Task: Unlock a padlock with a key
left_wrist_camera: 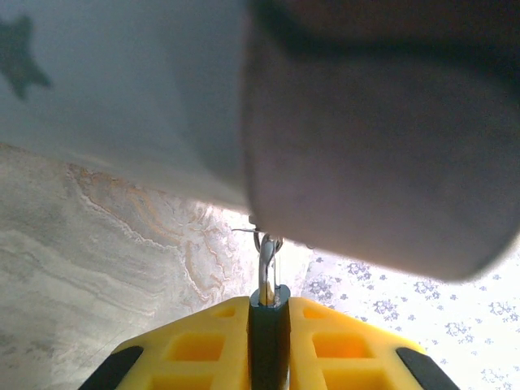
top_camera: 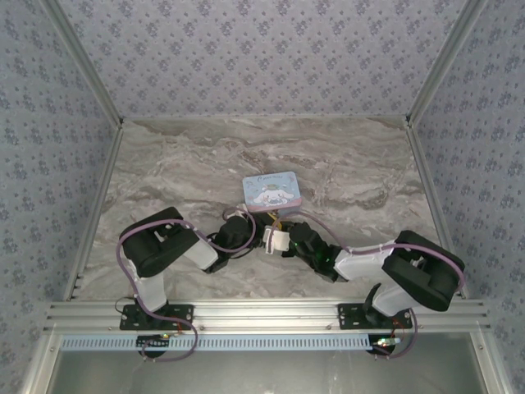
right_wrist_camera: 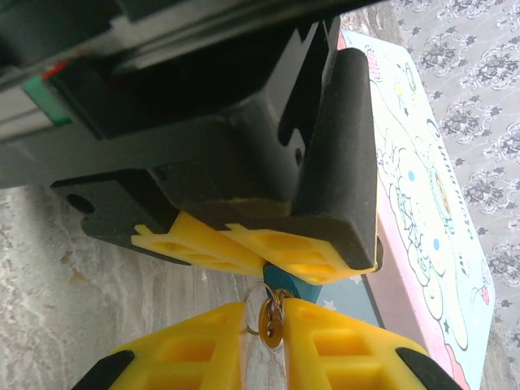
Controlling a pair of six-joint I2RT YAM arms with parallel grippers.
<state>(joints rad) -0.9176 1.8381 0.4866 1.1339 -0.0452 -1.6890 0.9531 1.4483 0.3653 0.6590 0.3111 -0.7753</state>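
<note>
Padlock (right_wrist_camera: 283, 284) mostly hidden in left gripper (left_wrist_camera: 269, 307); key (right_wrist_camera: 272, 322) blurry in right gripper (right_wrist_camera: 266, 345).

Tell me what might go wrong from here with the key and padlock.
1. The right gripper is closing on the small key beside a loose ring; the key may twist or slip as it is pushed in.
2. The padlock is tiny between the left gripper fingers, so it might swivel under that push.
3. Both grippers work close to the tin; a slip could knock it.
</note>
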